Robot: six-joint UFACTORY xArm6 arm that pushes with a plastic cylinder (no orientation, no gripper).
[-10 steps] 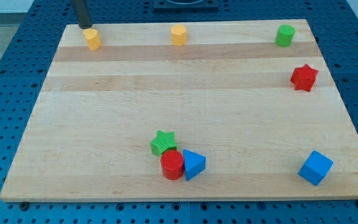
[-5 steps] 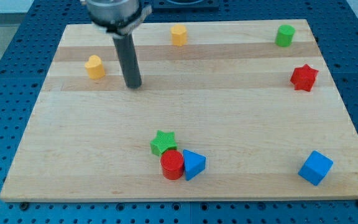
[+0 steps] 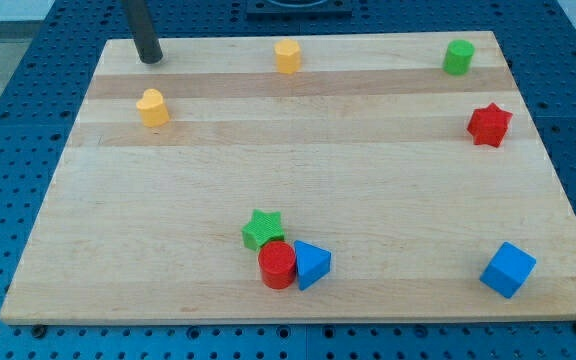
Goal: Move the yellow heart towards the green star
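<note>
Tip (image 3: 150, 60) set down near the board's top-left corner, at about 12 o'clock from the yellow heart (image 3: 152, 108) and apart from it. No hand or jaws fitted: plain rod only, nothing held. Yellow heart close to the left edge of the wooden board (image 3: 298, 160), in its upper part. Green star (image 3: 262, 229) at about 5 o'clock from the heart, well apart, near the bottom edge; bare wood between the two. Red cylinder (image 3: 278, 266) touching the star at its 5 o'clock; blue triangular block (image 3: 312, 264) pressed against the cylinder's right side. Yellow hexagonal block (image 3: 287, 56) and green cylinder (image 3: 458, 57) along the top edge. Red star (image 3: 489, 125) by the right edge. Blue cube (image 3: 508, 269) near the bottom-right corner.
</note>
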